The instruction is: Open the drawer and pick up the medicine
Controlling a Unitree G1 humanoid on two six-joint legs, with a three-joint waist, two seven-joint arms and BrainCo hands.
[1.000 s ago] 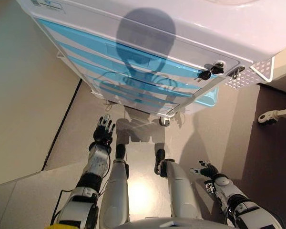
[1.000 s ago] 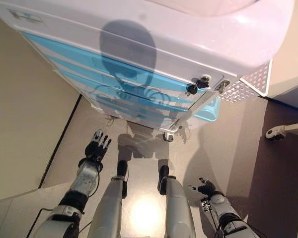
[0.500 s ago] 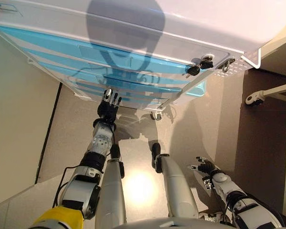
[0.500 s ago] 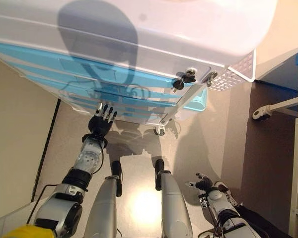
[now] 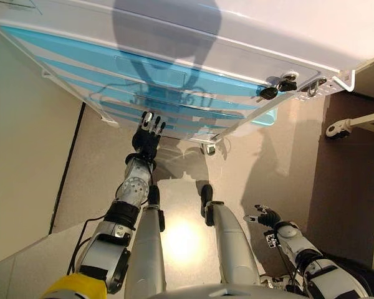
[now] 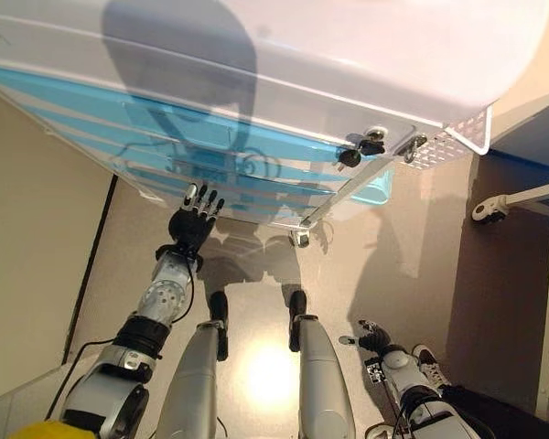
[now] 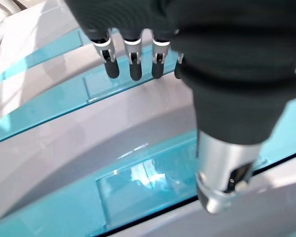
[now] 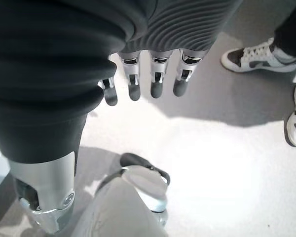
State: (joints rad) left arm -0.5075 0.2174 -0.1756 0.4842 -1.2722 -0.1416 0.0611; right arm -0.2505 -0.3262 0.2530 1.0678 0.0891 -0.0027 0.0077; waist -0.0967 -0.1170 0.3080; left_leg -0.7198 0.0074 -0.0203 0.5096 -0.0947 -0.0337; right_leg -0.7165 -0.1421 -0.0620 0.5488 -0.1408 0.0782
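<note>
A white cabinet (image 5: 249, 25) on castors carries several translucent blue drawer fronts (image 5: 168, 78), all closed. My left hand (image 5: 147, 136) is raised in front of the lower drawers, fingers straight and open, tips close to a blue front; in the left wrist view its fingers (image 7: 132, 59) point at a blue drawer front (image 7: 143, 182) with a recessed panel. My right hand (image 5: 266, 217) hangs low at the right, open and holding nothing; its fingers (image 8: 155, 81) hang above the floor. No medicine shows in any view.
Black keys (image 5: 275, 88) hang from a lock at the cabinet's right corner, beside a perforated side rack (image 6: 448, 146). A castor (image 5: 210, 149) stands under the cabinet. Another trolley's wheel (image 5: 336, 129) is at the right. A person's white sneakers (image 8: 259, 57) stand behind my right hand.
My left hand has moved forward and slightly up to the lower blue drawer fronts. The camera has shifted, so the cabinet sits differently in view. My right hand stays low.
</note>
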